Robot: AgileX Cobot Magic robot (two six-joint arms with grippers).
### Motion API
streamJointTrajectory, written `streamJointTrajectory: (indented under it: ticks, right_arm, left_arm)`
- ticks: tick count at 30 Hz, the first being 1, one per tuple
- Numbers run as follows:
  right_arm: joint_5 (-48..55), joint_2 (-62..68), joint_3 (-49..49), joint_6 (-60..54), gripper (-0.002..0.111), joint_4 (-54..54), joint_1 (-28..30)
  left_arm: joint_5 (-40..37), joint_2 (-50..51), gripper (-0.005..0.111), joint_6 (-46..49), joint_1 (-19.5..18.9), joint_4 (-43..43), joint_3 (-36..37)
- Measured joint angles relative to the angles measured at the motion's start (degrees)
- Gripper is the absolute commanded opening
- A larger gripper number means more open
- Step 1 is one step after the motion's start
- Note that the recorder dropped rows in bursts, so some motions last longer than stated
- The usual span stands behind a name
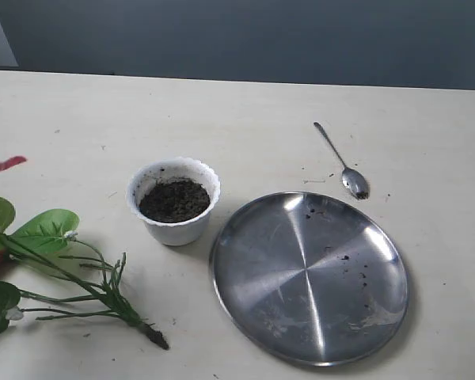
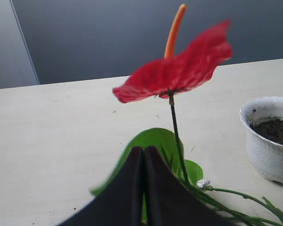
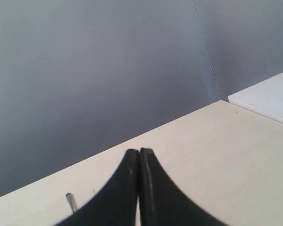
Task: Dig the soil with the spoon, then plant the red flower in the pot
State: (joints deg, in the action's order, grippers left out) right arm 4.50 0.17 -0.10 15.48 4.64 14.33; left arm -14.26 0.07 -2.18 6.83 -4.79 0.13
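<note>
The white scalloped pot (image 1: 174,202) stands left of centre and holds dark soil (image 1: 173,199). The silver spoon (image 1: 342,162) lies on the table beyond the plate, bowl towards the plate. The red flower (image 1: 59,269) lies at the left edge, its dark root end near the front; one bloom (image 2: 177,70) rises in the left wrist view with the pot (image 2: 269,139) off to the side. My left gripper (image 2: 143,149) is shut, empty, over a green leaf (image 2: 158,141). My right gripper (image 3: 139,151) is shut and empty; the spoon's handle tip (image 3: 70,201) shows beside it. Neither gripper appears in the exterior view.
A large round steel plate (image 1: 309,273) with a few soil crumbs lies right of the pot. A white surface (image 3: 269,96) adjoins the table's far corner in the right wrist view. A grey wall stands behind the table.
</note>
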Motion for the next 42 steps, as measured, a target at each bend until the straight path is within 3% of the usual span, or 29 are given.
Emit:
streamJointTrajectory:
  ticks: [4, 10, 14, 23, 31, 42]
  right_arm:
    - [-0.2, 0.0, 0.0, 0.7, -0.001, 1.0, 0.0]
    - [-4.5, 0.0, 0.0, 15.0, -0.001, 26.0, 0.0]
    - [-5.9, 0.0, 0.0, 17.4, -0.001, 37.0, 0.0]
    - [-8.2, 0.0, 0.0, 17.9, -0.001, 39.6, 0.0]
    - [-22.5, 0.0, 0.0, 18.0, -0.001, 44.4, 0.0]
    - [-23.9, 0.0, 0.0, 17.9, -0.001, 43.3, 0.0]
  left_arm:
    - [0.0, 0.0, 0.001, 0.0, 0.0, 0.0, 0.0]
    - [0.0, 0.0, 0.001, 0.0, 0.0, 0.0, 0.0]
    - [0.0, 0.0, 0.001, 0.0, 0.0, 0.0, 0.0]
    - [0.0, 0.0, 0.001, 0.0, 0.0, 0.0, 0.0]
    - [0.0, 0.0, 0.001, 0.0, 0.0, 0.0, 0.0]
    - [0.0, 0.0, 0.001, 0.0, 0.0, 0.0, 0.0]
